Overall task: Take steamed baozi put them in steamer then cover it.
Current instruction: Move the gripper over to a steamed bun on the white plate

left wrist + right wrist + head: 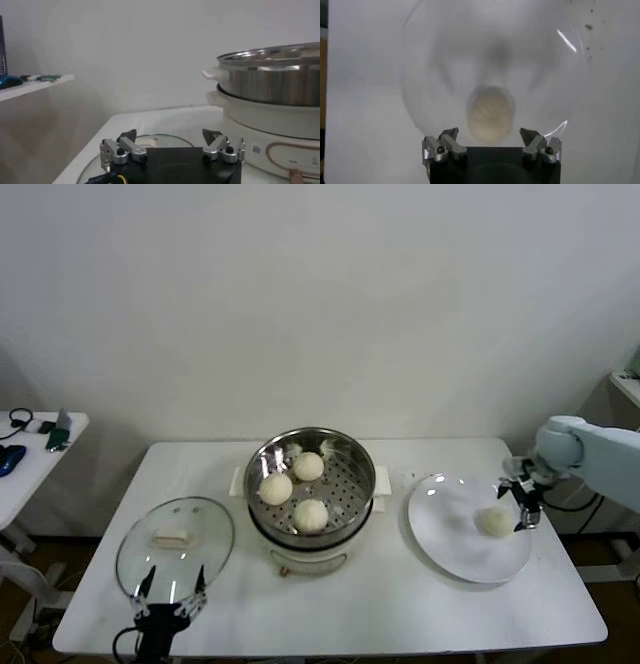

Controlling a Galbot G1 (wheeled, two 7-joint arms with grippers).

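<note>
The steel steamer [350, 456] stands on its cream-white pot base at the table's middle and holds three baozi [309, 466]. One baozi [494, 520] lies on the white plate [450, 539] to the right. My right gripper [520, 502] is open and hovers just above that bun, which shows between its fingers in the right wrist view [490, 114]. The glass cover [205, 556] with its cream handle lies flat on the table at the left. My left gripper [171, 594] is open and empty at the cover's near edge; the steamer [280, 80] shows in its view.
A small side table [30, 446] with dark items stands at the far left. A shelf edge [628, 384] shows at the far right. The table's front edge [330, 646] runs close below the left gripper.
</note>
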